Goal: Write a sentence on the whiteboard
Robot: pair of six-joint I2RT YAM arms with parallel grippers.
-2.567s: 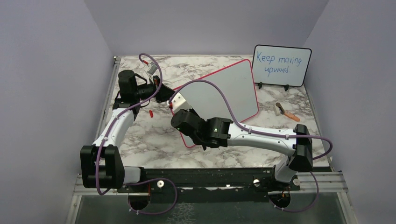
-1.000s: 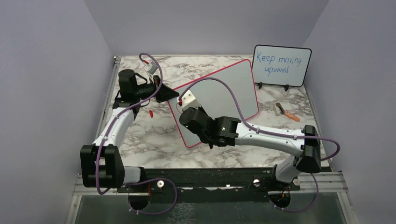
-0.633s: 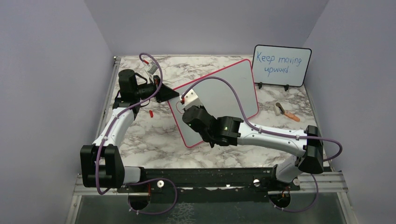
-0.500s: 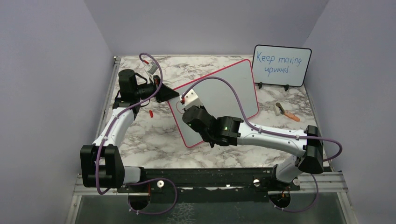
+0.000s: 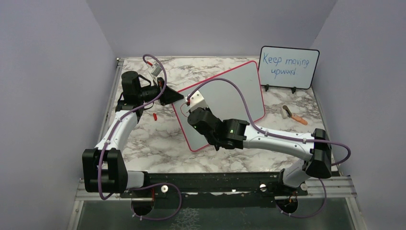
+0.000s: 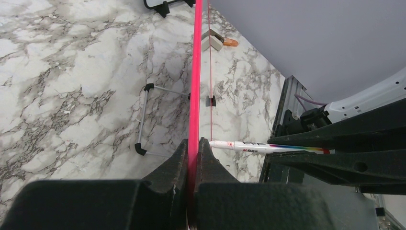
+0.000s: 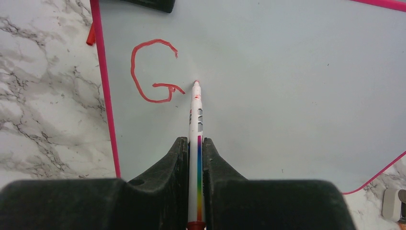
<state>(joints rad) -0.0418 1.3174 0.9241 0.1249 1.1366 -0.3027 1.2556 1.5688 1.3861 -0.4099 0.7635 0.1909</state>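
The whiteboard (image 5: 230, 93), white with a thin red-pink frame, stands tilted in the middle of the table. My left gripper (image 5: 171, 97) is shut on its left frame edge; the left wrist view shows the pink frame (image 6: 195, 72) pinched between the jaws of this gripper (image 6: 194, 143). My right gripper (image 7: 195, 141) is shut on a white marker (image 7: 195, 112) with a rainbow stripe. The marker tip touches the board just right of a single red letter "G" (image 7: 151, 72), the only writing of the sentence. From above, the right gripper (image 5: 189, 109) sits over the board's left part.
A smaller black-framed board (image 5: 288, 67) with blue writing stands at the back right. An eraser (image 5: 287, 111) and an orange piece (image 5: 300, 120) lie in front of it. A red cap (image 5: 155, 116) lies left of the whiteboard. The board's wire stand (image 6: 143, 120) rests behind it.
My right gripper has moved rightward along the board with the marker, then nearly stopped over the last half second. The left gripper and the board have stayed put.
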